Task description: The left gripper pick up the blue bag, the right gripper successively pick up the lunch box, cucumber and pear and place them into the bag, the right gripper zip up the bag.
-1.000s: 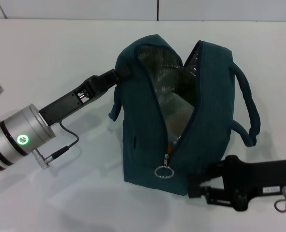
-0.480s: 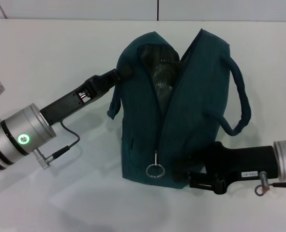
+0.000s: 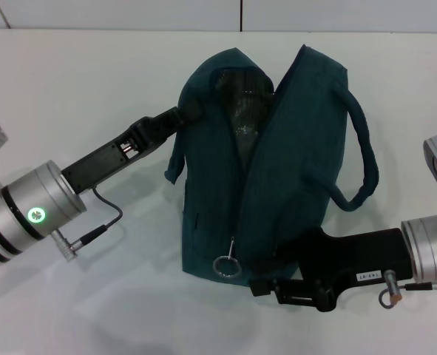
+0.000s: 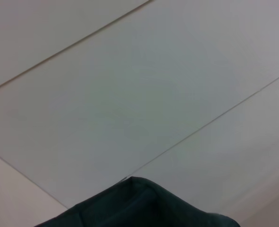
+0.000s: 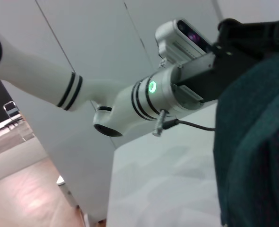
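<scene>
The blue bag [image 3: 292,170] stands upright on the white table [image 3: 70,74], its top gaping only a little and showing silver lining [image 3: 240,111]. My left gripper [image 3: 187,113] is shut on the bag's upper left edge. My right gripper [image 3: 266,287] lies low against the bag's front right base, just right of the zipper's ring pull [image 3: 225,266]. The lunch box, cucumber and pear are out of view. The left wrist view catches only a corner of the bag [image 4: 139,208]. The right wrist view has the bag [image 5: 257,142] close up, with the left arm [image 5: 177,90] behind it.
The bag's carry strap [image 3: 362,155] loops out on its right side, above my right forearm [image 3: 351,262]. A cable [image 3: 100,225] hangs off the left arm's wrist. Bare white tabletop lies to the left of and behind the bag.
My right gripper has slid left along the bag's base. The bag's mouth has narrowed, hiding the inside, and the ring pull has shifted left. The left gripper keeps its hold.
</scene>
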You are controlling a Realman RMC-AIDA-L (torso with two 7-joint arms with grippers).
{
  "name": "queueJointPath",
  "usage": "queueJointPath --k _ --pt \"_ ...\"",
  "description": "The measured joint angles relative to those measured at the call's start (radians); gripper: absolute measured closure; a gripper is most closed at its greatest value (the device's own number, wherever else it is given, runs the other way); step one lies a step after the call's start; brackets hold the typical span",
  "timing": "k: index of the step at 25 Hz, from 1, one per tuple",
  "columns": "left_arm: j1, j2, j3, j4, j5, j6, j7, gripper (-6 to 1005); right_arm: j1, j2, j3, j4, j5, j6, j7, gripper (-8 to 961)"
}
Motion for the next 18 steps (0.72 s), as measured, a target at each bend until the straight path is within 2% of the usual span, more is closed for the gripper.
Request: queueJointPath --k 5,13,18 --pt "-0.004 -0.001 0.0 -0.005 0.0 0.0 0.001 937 -0.005 0.0 0.005 -0.002 0.001 -0.036 0.001 608" --pt "-0.015 -0.004 0.0 -0.016 0.004 0.0 0.001 936 -0.01 0.0 -0.001 0.0 0.043 0.03 -0.004 598" --pt "-0.017 -0.005 0.001 -0.016 0.007 0.0 -0.002 936 -0.006 0.0 -0.023 -0.001 0.067 0.072 -0.007 515"
